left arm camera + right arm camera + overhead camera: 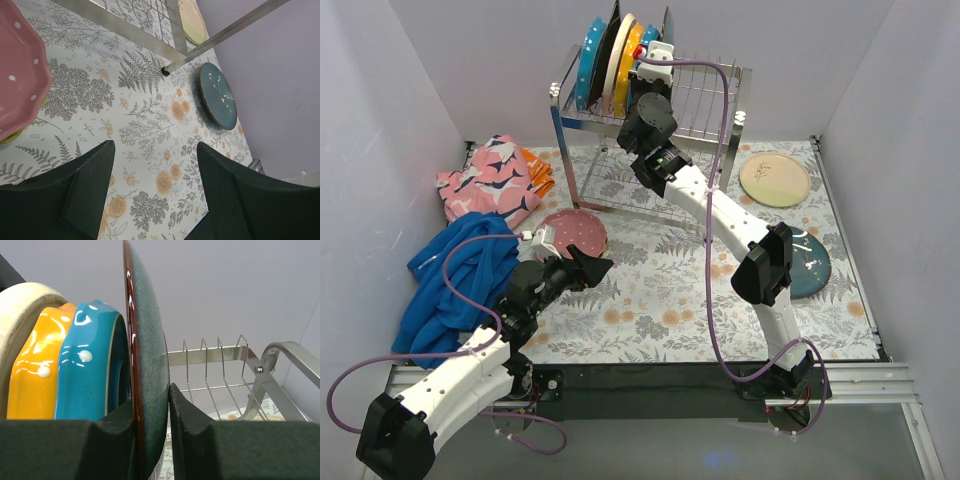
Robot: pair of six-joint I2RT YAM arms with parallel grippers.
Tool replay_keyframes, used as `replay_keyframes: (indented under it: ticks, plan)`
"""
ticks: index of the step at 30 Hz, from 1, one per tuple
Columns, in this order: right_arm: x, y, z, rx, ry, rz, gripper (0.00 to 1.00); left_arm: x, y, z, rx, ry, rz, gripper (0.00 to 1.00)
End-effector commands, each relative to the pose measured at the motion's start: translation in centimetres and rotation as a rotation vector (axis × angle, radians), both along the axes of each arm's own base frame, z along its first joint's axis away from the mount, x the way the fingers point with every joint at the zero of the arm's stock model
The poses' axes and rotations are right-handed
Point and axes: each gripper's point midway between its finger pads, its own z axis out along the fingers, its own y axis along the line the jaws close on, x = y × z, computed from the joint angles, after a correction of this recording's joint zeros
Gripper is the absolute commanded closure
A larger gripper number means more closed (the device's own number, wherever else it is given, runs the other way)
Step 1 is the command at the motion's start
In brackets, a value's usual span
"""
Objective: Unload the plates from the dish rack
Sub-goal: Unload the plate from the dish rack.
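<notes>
The right gripper (152, 412) clamps its black fingers (200, 440) on the lower edge of an upright dark teal speckled plate with a brown rim (147, 340). To its left stand a glossy blue dotted plate (82, 375), a glossy orange dotted plate (37, 370) and a cream plate (20, 305), seemingly touching. The chrome wire rack (200, 356) shows at right.

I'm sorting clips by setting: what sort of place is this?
Probably a lab test booth staged as a kitchen: plain lilac walls box in a floral-print tablecloth, with a chrome wire dish rack of coloured plates.

Pale lilac walls (410, 70), floral tabletop (660, 290)
</notes>
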Motion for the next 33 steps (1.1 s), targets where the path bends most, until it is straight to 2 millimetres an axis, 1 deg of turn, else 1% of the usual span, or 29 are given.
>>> replay_keyframes:
  ticks: [1,3,4,5,15,17,21,24,25,33]
  plan:
    - [-5.4,-2.8,12.3,0.253,-0.331,0.123,0.99,0.2,0.1,0.5,0.012,-0.022,0.011,0.35]
    - [-6.1,-3.4,13.1,0.261,-0.354,0.118,0.99,0.2,0.1,0.5,0.011,-0.022,0.009,0.35]
    - [-6.1,-3.3,12.8,0.253,-0.35,0.117,0.99,0.2,0.1,0.5,0.012,-0.021,0.009,0.35]
    - [-6.5,-3.7,13.3,0.261,-0.36,0.117,0.99,0.2,0.1,0.5,0.013,-0.019,0.009,0.35]
    - [-8.0,-4.1,15.2,0.296,-0.408,0.149,0.99,0.2,0.1,0.5,0.013,-0.023,0.009,0.35]
    - [-8.2,-4.3,15.4,0.3,-0.41,0.142,0.99,0.2,0.1,0.5,0.013,-0.023,0.009,0.35]
    - [-8.3,-4.9,15.2,0.301,-0.4,0.127,0.99,0.3,0.1,0.4,0.016,-0.019,0.012,0.35]
    - [-8.8,-5.3,15.6,0.309,-0.406,0.13,0.99,0.3,0.2,0.4,0.017,-0.02,0.013,0.35]
    - [-9.2,-5.8,16.0,0.319,-0.414,0.128,0.99,0.3,0.2,0.4,0.017,-0.02,0.015,0.35]
    - [-10.6,-7.1,17.8,0.35,-0.456,0.146,0.99,0.5,0.3,0.2,0.025,-0.012,0.022,0.35]
